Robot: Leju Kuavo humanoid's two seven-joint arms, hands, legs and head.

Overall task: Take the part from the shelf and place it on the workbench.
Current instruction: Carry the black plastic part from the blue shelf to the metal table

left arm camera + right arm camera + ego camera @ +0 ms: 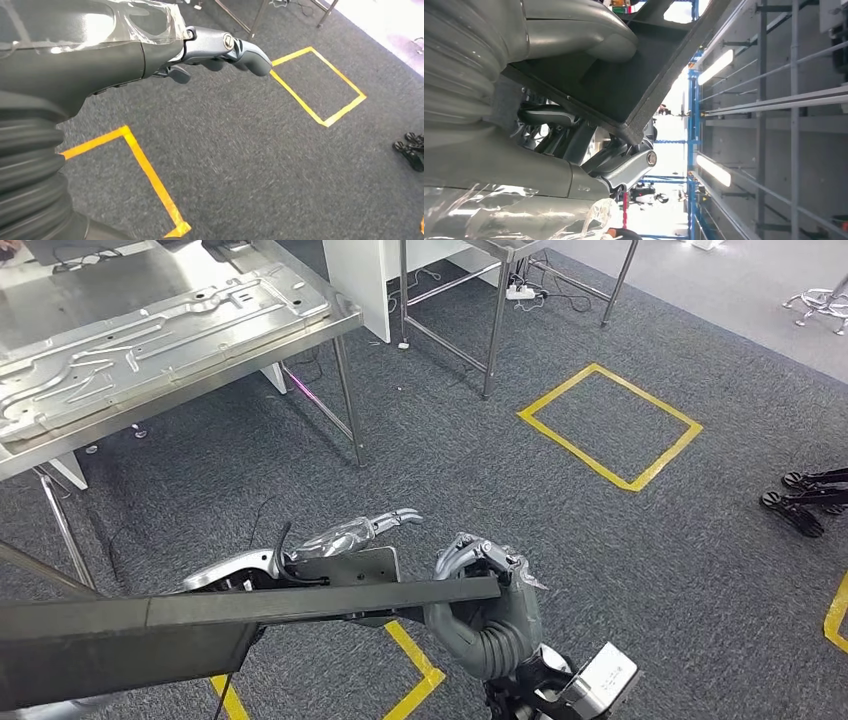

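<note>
I see my right hand (490,575) gripping the dark part (240,612), left hand (375,528) beneath it, fingers extended, workbench (330,325) ahead left.

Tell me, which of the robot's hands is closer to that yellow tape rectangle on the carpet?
Right. The right hand, gripping the dark part, sits nearer the yellow rectangle; the left hand reaches farther away.

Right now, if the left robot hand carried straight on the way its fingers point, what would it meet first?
Probably nothing solid: the left robot hand points out over the grey carpet floor, towards the yellow tape rectangle. The way looks free, though depth is hard to judge.
</note>
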